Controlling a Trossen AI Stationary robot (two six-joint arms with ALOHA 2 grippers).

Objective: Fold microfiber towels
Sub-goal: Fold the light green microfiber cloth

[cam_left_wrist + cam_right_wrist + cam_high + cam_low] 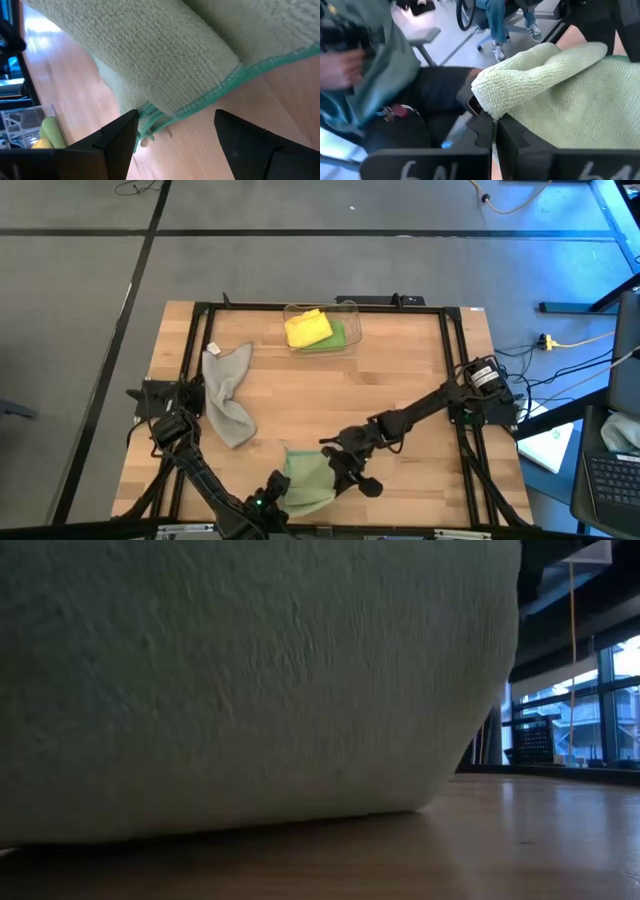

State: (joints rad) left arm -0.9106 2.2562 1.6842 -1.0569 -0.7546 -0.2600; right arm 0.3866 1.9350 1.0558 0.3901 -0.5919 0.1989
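The pale sage green towel (305, 480) lies bunched near the table's front edge, and it fills the low view (250, 680) with its underside on the wood. My right gripper (495, 125) is shut on it from the right. My left gripper (175, 130) is open at the towel's left side, its fingers on either side of the teal-stitched hem (210, 92). A grey towel (228, 395) lies crumpled on the table at the left. The yellow towel (307, 327) and the bright green towel (335, 337) rest in the clear bin. My right gripper pinches a thin edge of the sage towel (487, 100) between its two fingers. A fold stands up above the fingertips, while the towel's body (580, 105) spreads out beyond them. My left gripper: whether one fingertip (131, 120) touches the hem's corner, I cannot tell.
The clear bin (350, 308) stands at the table's far middle. A black frame (190, 360) runs along the table's sides. Bare wood lies between the bin and the sage towel. Beyond the table, the right wrist view shows a person (365, 65) and a wheeled chair.
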